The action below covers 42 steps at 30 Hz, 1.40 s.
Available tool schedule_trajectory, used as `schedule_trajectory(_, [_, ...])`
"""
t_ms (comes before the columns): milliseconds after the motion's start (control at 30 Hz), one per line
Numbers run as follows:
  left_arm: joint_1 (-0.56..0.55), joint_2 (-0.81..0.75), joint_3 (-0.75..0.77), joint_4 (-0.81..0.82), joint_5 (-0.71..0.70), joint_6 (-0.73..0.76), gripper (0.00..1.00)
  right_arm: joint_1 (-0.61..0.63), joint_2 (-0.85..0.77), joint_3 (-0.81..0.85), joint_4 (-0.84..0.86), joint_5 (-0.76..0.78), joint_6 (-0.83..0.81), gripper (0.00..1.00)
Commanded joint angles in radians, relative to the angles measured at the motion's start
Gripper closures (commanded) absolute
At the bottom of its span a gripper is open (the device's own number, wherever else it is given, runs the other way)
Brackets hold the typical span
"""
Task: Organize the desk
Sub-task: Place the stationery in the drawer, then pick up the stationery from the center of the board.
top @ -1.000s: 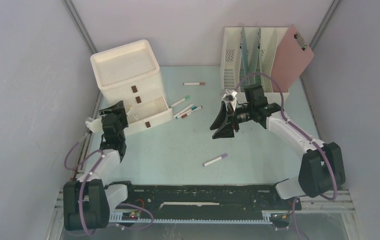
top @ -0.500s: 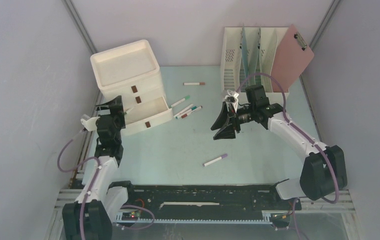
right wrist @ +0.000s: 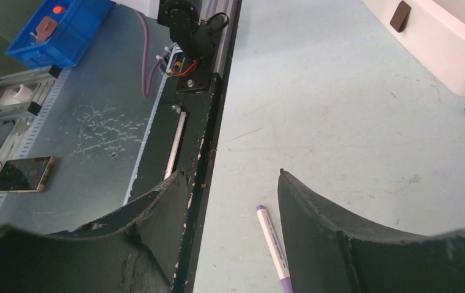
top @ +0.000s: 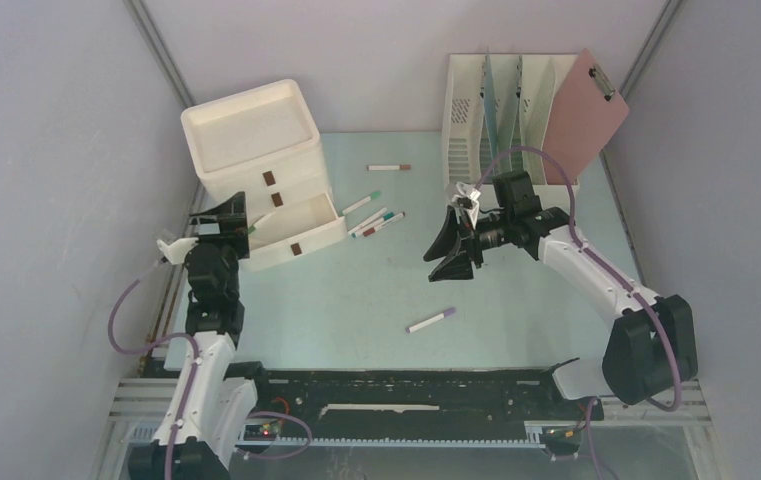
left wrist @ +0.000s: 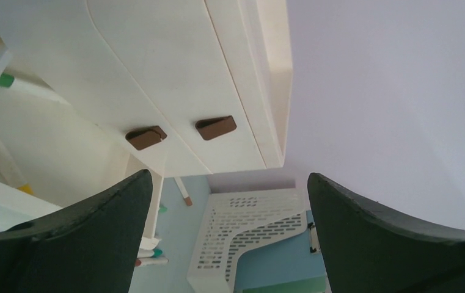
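Observation:
The desk [top: 356, 295] is a pale mint-green top with pens scattered on it. My left gripper [top: 228, 214] is open at the left side of the cream drawer unit [top: 256, 150], beside its pulled-out drawer [top: 301, 220], holding nothing. In the left wrist view the left gripper [left wrist: 230, 201] frames the unit's brown handles [left wrist: 216, 127]; a green-capped pen [left wrist: 28, 88] lies in the open drawer. My right gripper [top: 441, 248] hangs open over the desk's middle. A purple-capped pen [top: 431, 320] lies below the right gripper [right wrist: 233, 186], seen as the purple-capped pen [right wrist: 272, 244] between the jaws.
Several pens [top: 376, 222] lie by the drawer's front, and a brown-capped pen [top: 389, 167] lies farther back. A cream file rack [top: 496, 110] with a pink clipboard [top: 586, 110] stands at the back right. The black slotted rail [top: 406, 385] runs along the front edge.
My left gripper opened wide and rose toward the back left beside the drawer unit. The right gripper drifted slightly; its jaws kept the same spread.

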Motion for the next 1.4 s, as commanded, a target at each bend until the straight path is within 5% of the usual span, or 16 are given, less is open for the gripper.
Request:
schedule_trajectory(0, [0.008,-0.026,-0.019,0.044,0.107,0.035,0.0,0.003,-0.05,0.001,-0.031,0.001,-0.069,0.36])
schedule_trajectory(633, [0.005,-0.07,-0.191,0.433,0.527,0.113,0.0,0.042,-0.072,0.001,-0.178,0.126,-0.324,0.36])
schedule_trajectory(967, [-0.184,-0.106,-0.258,0.498,0.589,0.272,0.0,0.273,-0.004,-0.002,-0.324,0.48,-0.649,0.35])
schedule_trajectory(1367, [-0.255,-0.203,-0.307,0.395,0.51,0.349,0.0,0.494,0.101,-0.114,-0.15,0.963,-0.698,0.37])
